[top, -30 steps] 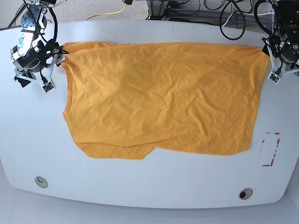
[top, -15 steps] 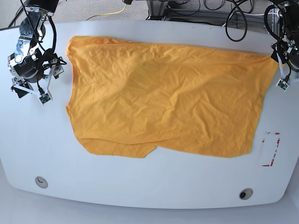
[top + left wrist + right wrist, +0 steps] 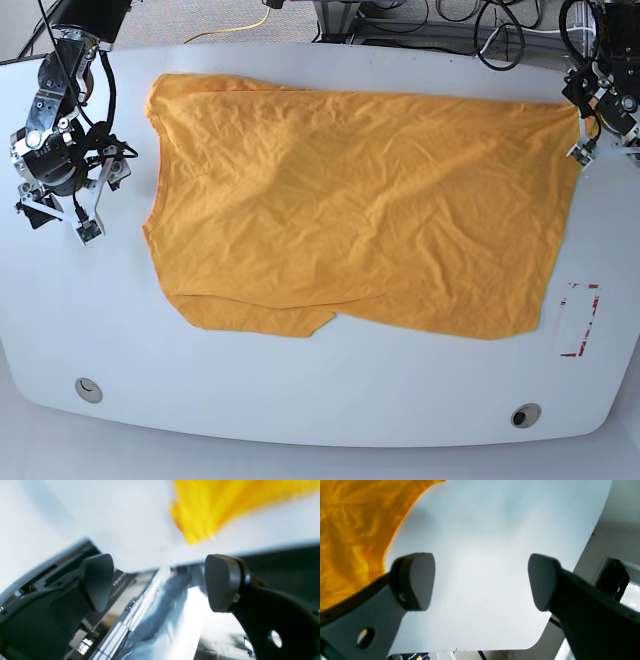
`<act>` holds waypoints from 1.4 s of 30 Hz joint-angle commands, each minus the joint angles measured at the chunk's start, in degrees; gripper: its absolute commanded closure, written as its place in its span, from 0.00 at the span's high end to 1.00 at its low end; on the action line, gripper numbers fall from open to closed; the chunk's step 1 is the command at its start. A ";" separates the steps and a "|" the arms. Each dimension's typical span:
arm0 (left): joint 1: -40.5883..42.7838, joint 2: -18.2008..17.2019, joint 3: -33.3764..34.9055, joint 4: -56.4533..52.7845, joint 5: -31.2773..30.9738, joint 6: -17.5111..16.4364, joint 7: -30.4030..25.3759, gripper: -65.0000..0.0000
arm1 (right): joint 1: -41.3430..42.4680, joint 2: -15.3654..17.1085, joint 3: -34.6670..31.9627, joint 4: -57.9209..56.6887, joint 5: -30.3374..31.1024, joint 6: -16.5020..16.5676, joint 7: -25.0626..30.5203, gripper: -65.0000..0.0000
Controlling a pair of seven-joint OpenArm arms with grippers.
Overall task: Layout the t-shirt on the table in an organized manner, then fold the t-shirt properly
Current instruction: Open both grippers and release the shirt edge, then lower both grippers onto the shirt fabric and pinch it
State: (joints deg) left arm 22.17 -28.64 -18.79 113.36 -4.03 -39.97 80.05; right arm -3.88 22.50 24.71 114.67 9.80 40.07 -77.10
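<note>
Overhead view of the work surface. The t-shirt (image 3: 350,205) lies spread across the middle and far half of the table (image 3: 300,400), wrinkled but mostly flat, with its long axis running from 9 o'clock to 3 o'clock. One corner reaches the table's 11 o'clock region; the opposite upper corner reaches toward 2 o'clock. Along the near hem, at about 7 o'clock of the cloth, a small flap is folded over itself. Two round grommets sit near the table's near edge, one (image 3: 88,389) at 7 o'clock and one (image 3: 525,415) at 5 o'clock. A red tape outline (image 3: 580,320) marks the surface at 4 o'clock, just beside the shirt's edge but apart from it.

The right gripper (image 3: 70,205) hangs at 9 o'clock of the table, near the shirt's side edge and not touching it. In its wrist view the two dark pads (image 3: 416,581) stand spread wide with only bare white tabletop between them; the orange cloth (image 3: 352,537) lies off at 10 o'clock.

The left gripper (image 3: 590,145) sits at 2 o'clock, just beside the shirt's far corner. In its wrist view, which is blurred, the pads (image 3: 96,580) are likewise spread apart and hold nothing; the shirt corner (image 3: 200,512) appears at 1 o'clock, clear of both pads.
</note>
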 commanded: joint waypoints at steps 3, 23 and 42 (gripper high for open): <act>-0.94 -0.85 -2.88 0.88 0.56 -0.03 -0.05 0.82 | 0.67 -0.30 0.21 0.80 0.00 -0.07 0.66 0.85; -34.53 9.61 -4.64 -1.05 1.70 -0.03 -3.70 0.82 | 16.41 -5.67 -2.95 -6.41 -0.53 -0.07 1.01 0.85; -37.95 14.62 5.38 -18.46 5.92 11.44 -28.05 0.14 | 25.11 -8.22 -6.20 -28.91 -0.53 -0.07 15.34 0.15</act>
State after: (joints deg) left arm -14.39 -13.74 -13.30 95.66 1.96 -29.65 53.60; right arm 19.59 13.52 18.28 85.78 9.13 40.10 -63.75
